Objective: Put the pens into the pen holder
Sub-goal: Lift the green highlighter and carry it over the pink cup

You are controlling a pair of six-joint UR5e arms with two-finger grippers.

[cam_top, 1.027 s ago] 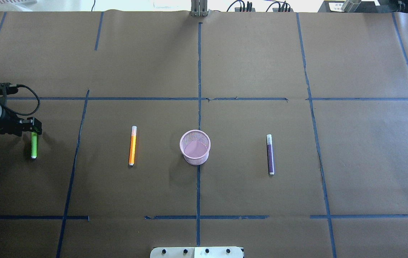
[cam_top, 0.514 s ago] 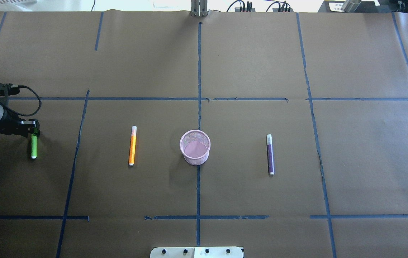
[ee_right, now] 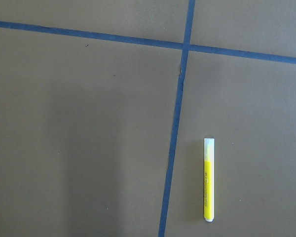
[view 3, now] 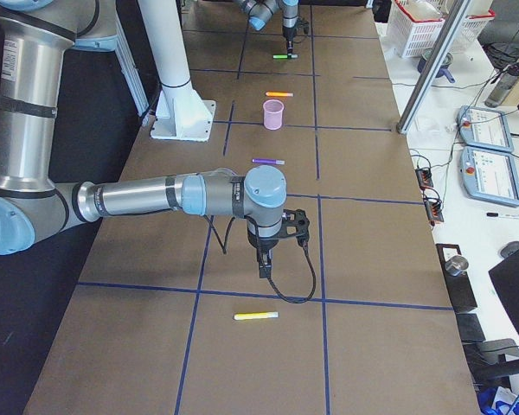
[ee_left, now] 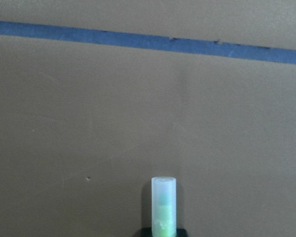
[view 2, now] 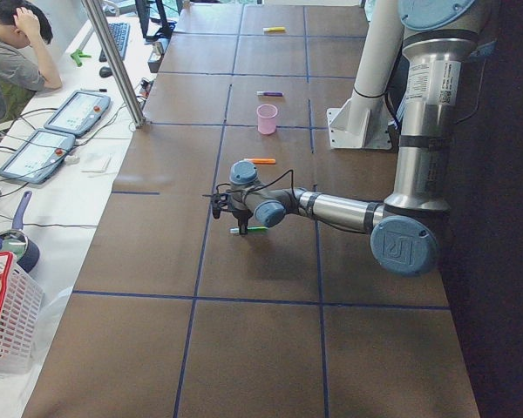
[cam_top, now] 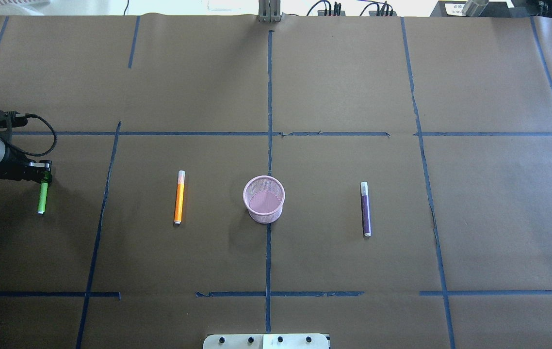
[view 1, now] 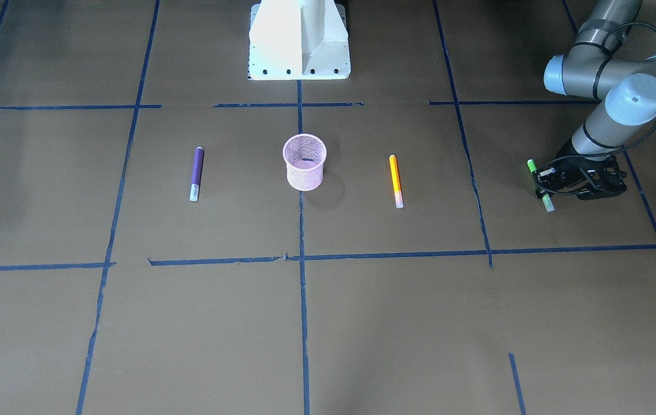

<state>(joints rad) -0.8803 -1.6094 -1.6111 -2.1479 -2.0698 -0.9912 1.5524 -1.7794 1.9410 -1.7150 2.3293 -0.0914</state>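
Exterior front-facing: I see the left claw (view 1: 542,184) clamped across the green pen (view 1: 532,167) at about mid-length; whether the pen touches the surface (view 1: 362,323) I cannot tell. Well off to that claw's side lie the orange pen (view 1: 395,180), then the upright pen holder (view 1: 305,176), then the purple pen (view 1: 196,173), each apart from the next.

Overhead exterior: the green pen's bare end sticks out from the left claw toward the robot.

Left wrist-mounted: its pale cap (ee_left: 164,202) juts out past the claw.

Exterior right: the right claw (view 3: 265,259) hangs near the yellow pen (view 3: 256,316), not touching it; I cannot tell how its jaws stand.

Right wrist-mounted: the yellow pen lies flat beside a blue tape line (ee_right: 175,138).
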